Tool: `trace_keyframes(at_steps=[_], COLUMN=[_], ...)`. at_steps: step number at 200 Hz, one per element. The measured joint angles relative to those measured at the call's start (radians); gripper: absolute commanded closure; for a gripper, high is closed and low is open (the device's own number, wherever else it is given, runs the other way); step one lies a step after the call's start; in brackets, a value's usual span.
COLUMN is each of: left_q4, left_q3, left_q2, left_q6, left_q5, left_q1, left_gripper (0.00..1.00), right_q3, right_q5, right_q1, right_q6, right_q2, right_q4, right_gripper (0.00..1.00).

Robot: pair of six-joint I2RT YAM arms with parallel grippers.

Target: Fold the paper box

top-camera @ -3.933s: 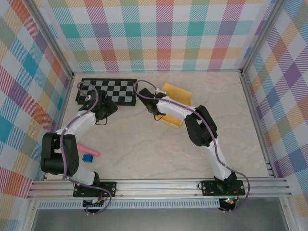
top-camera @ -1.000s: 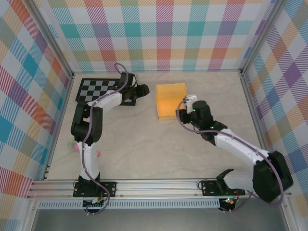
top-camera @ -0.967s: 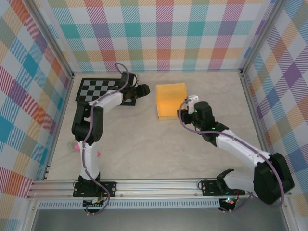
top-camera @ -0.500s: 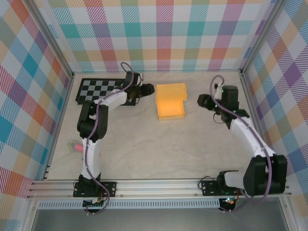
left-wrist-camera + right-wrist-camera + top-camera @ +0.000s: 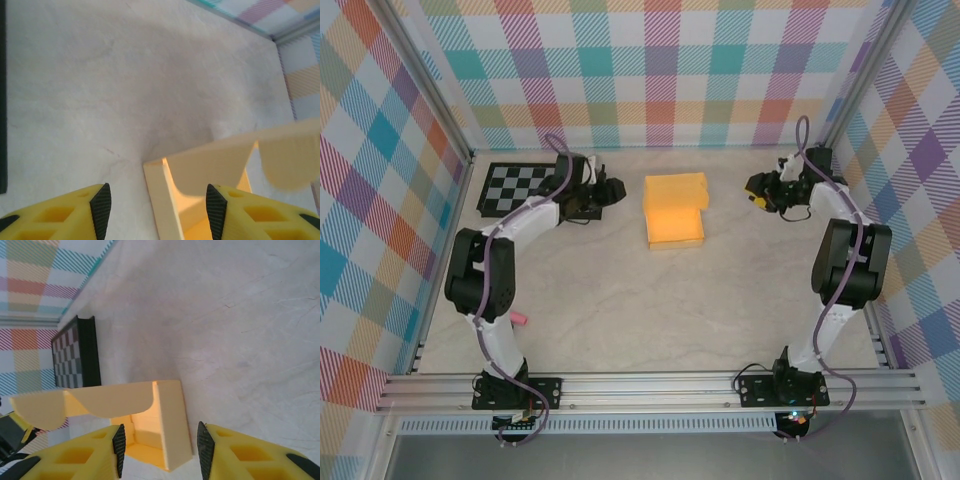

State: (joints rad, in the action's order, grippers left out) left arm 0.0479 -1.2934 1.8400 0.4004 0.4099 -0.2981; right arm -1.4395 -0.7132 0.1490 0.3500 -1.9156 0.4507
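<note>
Left arm [image 5: 480,285]: elbow bent, forearm angled forward and to the right. Left gripper [image 5: 156,210] points right, jaws parted, nothing between them. Right arm [image 5: 848,262]: stretched nearly straight forward. Right gripper [image 5: 159,447] points left, jaws parted, empty.

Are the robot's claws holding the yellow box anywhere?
Nothing is held. The left claw and right claw are open, apart from the paper box lying between them.

Right pincer [image 5: 757,190] has swung well away from the paper box [image 5: 675,212].
</note>
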Motion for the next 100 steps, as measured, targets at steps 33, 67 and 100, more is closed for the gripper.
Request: trace_keyframes(at_steps=[33,67,100], left_q4=[-0.143,-0.304,-0.315], left_q3=[0.111,0.114,0.018], left_q2=[0.002,0.031,0.127], left_q6=[-0.041,-0.064,-0.047], left_q5=[0.062,0.062,0.006], left_q1=[-0.008,-0.045,-0.058], left_gripper=[0.43,0.45,0.47], right_q3=[0.118,0.123,-0.069], right_q5=[0.024,-0.005,-0.059], right_q1=[-0.069,-0.111,-0.1], right_q6=[-0.134,-0.134,-0.019], right_q2=[0.048,0.005,-0.178], right_q4=[-0.151,-0.233,-0.203], right_gripper=[0.53,0.64,0.74])
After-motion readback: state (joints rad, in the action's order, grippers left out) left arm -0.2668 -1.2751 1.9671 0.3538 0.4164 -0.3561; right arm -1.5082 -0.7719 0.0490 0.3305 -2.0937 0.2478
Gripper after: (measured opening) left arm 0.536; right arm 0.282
